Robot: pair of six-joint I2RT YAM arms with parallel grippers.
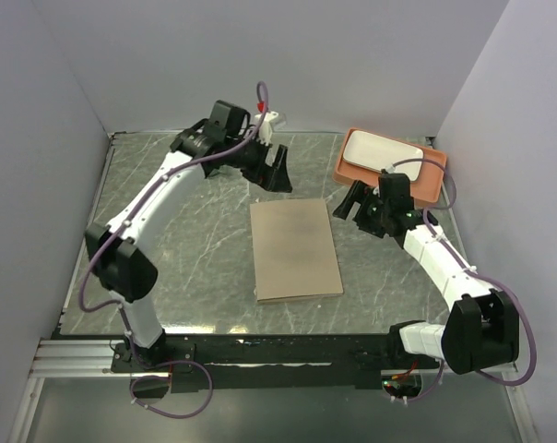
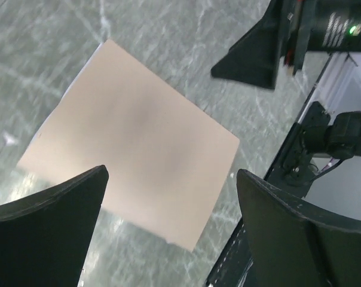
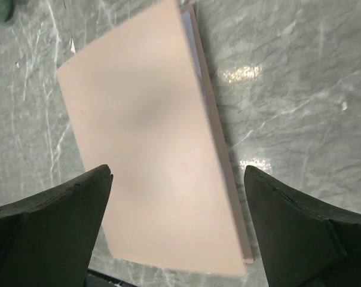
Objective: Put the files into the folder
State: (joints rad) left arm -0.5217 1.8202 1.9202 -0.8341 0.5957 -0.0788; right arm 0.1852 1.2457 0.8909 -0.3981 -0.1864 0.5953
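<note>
Top external view shows one folder [image 1: 295, 249], closed and flat at the middle of the table [image 1: 195, 268], its long sides running away from the arm bases. Two arms reach over the table. The left gripper [image 1: 277, 177] hangs beyond the folder's far edge, jaws spread wide with nothing between them. The right gripper [image 1: 350, 205] sits just beside the folder's far right corner, jaws likewise wide apart and empty. Neither touches the folder. In the right wrist view one thin pale strip, seemingly the files [image 3: 194, 51], shows between the two tan covers along one long edge; how many sheets it is cannot be told. One orange tray [image 1: 437, 182] stands at the far right, well apart from the folder, with one white plate [image 1: 380, 152] lying in it
</note>
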